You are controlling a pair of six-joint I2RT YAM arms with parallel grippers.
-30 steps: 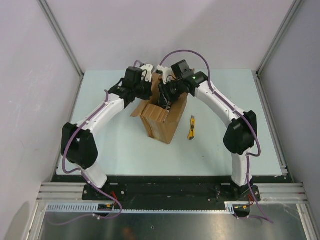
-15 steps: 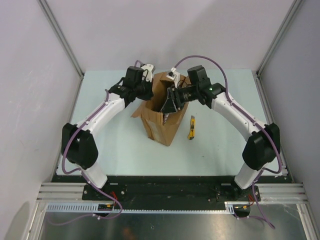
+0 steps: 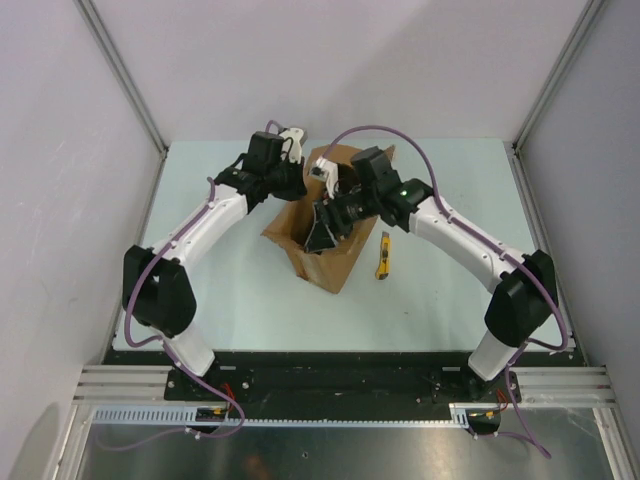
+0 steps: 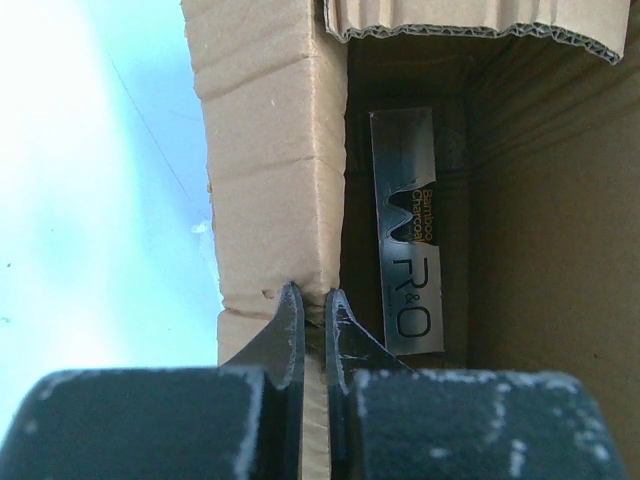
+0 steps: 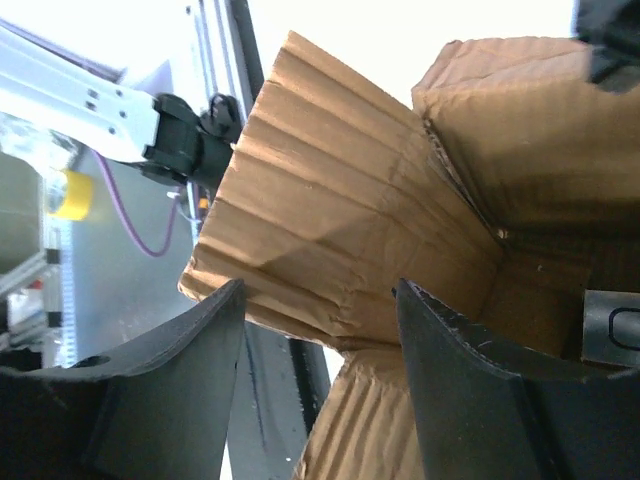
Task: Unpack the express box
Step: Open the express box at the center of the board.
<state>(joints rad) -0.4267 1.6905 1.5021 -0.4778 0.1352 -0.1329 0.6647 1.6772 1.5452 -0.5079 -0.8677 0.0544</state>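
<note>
Express box point(image 3: 335, 266), left tool point(image 4: 313, 296) pinching its wall, right tool point(image 5: 318, 300) spread, slim package point(image 4: 408, 230) inside; knife point(image 3: 382, 257) beside

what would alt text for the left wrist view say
The left pincer is shut on the edge of a cardboard wall of the open express box, seen close up. Inside the box sits a slim dark-and-white package printed R&O, and the pale table shows on the left.

even overhead light, wrist backgrounds seemingly overexposed
</note>
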